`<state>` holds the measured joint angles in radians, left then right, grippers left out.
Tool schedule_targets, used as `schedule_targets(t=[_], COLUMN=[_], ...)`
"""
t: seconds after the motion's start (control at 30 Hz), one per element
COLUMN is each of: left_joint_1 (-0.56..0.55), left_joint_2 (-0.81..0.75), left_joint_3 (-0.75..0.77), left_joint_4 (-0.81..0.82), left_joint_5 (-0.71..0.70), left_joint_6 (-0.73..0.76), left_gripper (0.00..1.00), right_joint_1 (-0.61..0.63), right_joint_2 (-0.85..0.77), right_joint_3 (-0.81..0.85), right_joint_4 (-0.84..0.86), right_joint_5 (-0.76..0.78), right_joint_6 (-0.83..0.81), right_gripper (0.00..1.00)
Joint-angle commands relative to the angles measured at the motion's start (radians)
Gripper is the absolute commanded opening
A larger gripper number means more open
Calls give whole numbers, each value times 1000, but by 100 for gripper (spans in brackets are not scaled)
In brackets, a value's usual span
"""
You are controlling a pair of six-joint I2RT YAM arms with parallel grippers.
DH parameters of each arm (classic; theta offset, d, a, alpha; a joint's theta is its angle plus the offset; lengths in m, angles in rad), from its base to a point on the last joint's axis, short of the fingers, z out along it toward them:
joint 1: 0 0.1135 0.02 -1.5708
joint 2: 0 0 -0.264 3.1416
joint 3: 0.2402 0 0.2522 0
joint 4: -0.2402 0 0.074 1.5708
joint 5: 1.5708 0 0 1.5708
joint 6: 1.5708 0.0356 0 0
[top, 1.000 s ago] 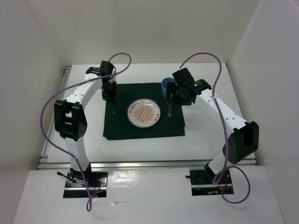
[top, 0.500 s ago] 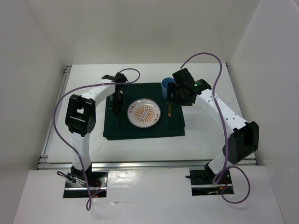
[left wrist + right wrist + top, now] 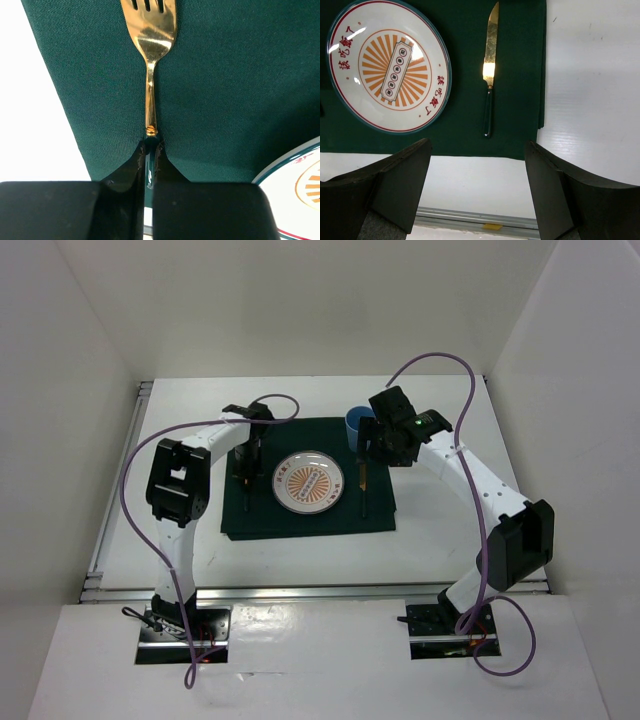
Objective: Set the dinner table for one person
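Note:
On the white dinner table (image 3: pixel 430 525) lies a dark green placemat (image 3: pixel 300 520) with a patterned plate (image 3: pixel 309 481) at its middle. A gold knife (image 3: pixel 362 490) with a dark handle lies right of the plate. My left gripper (image 3: pixel 151 147) is shut on the dark handle of a gold fork (image 3: pixel 150 35), low over the placemat's (image 3: pixel 225 90) left strip, left of the plate (image 3: pixel 295 175). In the top view that gripper (image 3: pixel 244 476) points down with the fork (image 3: pixel 245 497) toward me. My right gripper (image 3: pixel 478 145) hangs open and empty above the knife (image 3: pixel 490 75) and plate (image 3: pixel 387 65).
A blue cup (image 3: pixel 357 423) stands at the placemat's far right corner, just beside the right wrist. Silver rails (image 3: pixel 470 220) run along the table's near edge. White walls close in the left, right and back sides.
My left arm has come down and a little nearer, carrying the fork from the placemat's far left corner to beside the plate. The right arm has stayed still.

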<state>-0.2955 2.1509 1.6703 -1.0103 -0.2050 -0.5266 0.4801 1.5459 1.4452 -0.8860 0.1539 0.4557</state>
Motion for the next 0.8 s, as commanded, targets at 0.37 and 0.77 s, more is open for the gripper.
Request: schedule_targets(t=[0.37, 0.77], left_joint_1=[2, 2], left_joint_2=[18, -92], left_joint_3=[14, 52], left_joint_4=[1, -28], left_joint_5=[76, 4], left_joint_6=[45, 93], left_gripper=[35, 76], right_joint_1=[6, 6], right_joint_2=[-12, -21], right_joint_3=[14, 14], right_joint_4=[-19, -19], right_joint_5=[21, 21], right_joint_6=[8, 8], right_gripper=[87, 91])
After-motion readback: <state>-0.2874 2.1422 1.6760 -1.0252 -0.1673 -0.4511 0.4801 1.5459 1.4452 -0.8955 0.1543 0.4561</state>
